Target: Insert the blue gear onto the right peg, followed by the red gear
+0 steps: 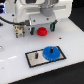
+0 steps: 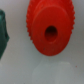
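Observation:
The red gear (image 1: 42,31) sits right under my gripper (image 1: 40,28) near the back of the white table. In the wrist view the red gear (image 2: 50,30) fills the frame, with its toothed rim and dark centre hole facing the camera. A dark shape (image 2: 4,35) at the picture's edge stands apart from the gear; my fingers do not show clearly. The blue gear (image 1: 50,52) lies flat on the exterior view's right end of the black plate (image 1: 34,60) with a white rim. The right peg shows through its centre hole. The left peg (image 1: 38,55) stands bare.
The white arm body (image 1: 37,10) fills the back of the exterior view. A small dark and tan fitting (image 1: 19,31) hangs to the left of the gripper. The table's front edge (image 1: 75,67) runs near the plate.

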Tool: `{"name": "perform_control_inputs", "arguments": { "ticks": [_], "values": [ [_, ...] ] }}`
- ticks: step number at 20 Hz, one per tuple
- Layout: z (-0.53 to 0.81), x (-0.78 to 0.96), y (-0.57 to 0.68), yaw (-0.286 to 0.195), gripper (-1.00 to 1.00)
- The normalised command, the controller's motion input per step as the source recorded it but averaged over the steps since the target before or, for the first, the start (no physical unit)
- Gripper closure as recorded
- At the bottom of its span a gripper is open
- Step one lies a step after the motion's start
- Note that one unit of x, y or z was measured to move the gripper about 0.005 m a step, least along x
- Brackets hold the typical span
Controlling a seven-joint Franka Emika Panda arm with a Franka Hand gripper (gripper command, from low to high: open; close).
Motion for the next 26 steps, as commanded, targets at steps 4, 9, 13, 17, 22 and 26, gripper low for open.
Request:
{"name": "perform_control_inputs", "arguments": {
  "ticks": [4, 9, 13, 17, 22, 26],
  "values": [
    [-0.17, -0.17, 0.01, 0.0, 1.0],
    [-0.06, -0.25, 0.04, 0.0, 1.0],
    [0.0, -0.18, 0.03, 0.0, 1.0],
    [0.07, -0.05, 0.01, 0.0, 1.0],
    [0.42, 0.12, -0.02, 0.0, 1.0],
    [0.45, 0.35, -0.12, 0.0, 1.0]
  ]
}}
